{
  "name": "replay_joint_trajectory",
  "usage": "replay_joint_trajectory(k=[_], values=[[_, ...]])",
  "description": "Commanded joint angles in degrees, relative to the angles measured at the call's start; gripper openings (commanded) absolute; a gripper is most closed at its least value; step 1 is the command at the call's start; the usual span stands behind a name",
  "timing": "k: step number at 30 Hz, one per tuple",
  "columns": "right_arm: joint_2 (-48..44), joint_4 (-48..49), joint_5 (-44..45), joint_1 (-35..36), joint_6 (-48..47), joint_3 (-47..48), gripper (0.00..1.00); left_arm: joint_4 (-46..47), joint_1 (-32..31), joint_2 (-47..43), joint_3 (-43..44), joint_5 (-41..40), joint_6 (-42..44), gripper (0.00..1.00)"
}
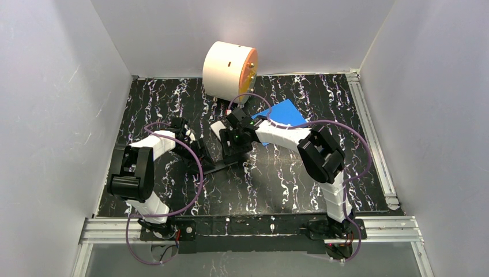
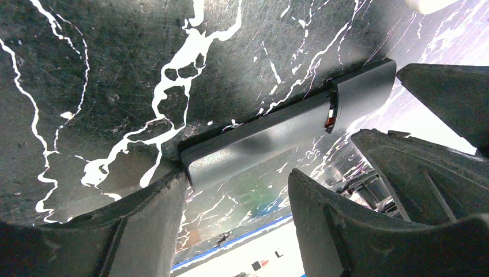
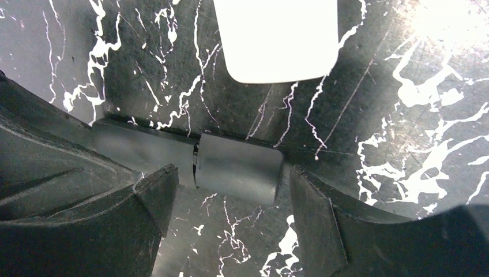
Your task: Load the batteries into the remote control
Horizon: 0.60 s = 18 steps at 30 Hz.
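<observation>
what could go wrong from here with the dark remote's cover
The cover is not flush: in the left wrist view the seam on the remote gapes, with red showing inside. A skewed push from the right tool may jam it. The left tool is open, with one finger at the remote's end, so the remote may slide or pivot on the table. The white remote lies close and might get bumped.

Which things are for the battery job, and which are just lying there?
For the job:
dark remote
its battery cover
red sliver at the cover seam, maybe a battery
left fingers
right fingers

Just lying about:
white slab
blue sheet
big cream drum
</observation>
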Motion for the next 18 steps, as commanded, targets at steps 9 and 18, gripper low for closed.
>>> replay_joint_trajectory(k=[9, 18], values=[[3.77, -3.46, 1.9, 0.52, -0.68, 3.28, 0.6, -2.55, -0.1, -1.87, -0.58, -4.89, 1.78, 0.68], [-0.37, -3.57, 2.45, 1.8, -5.91, -0.12, 0.53, -2.41, -0.1, -0.8, -0.36, -4.83, 1.26, 0.68]])
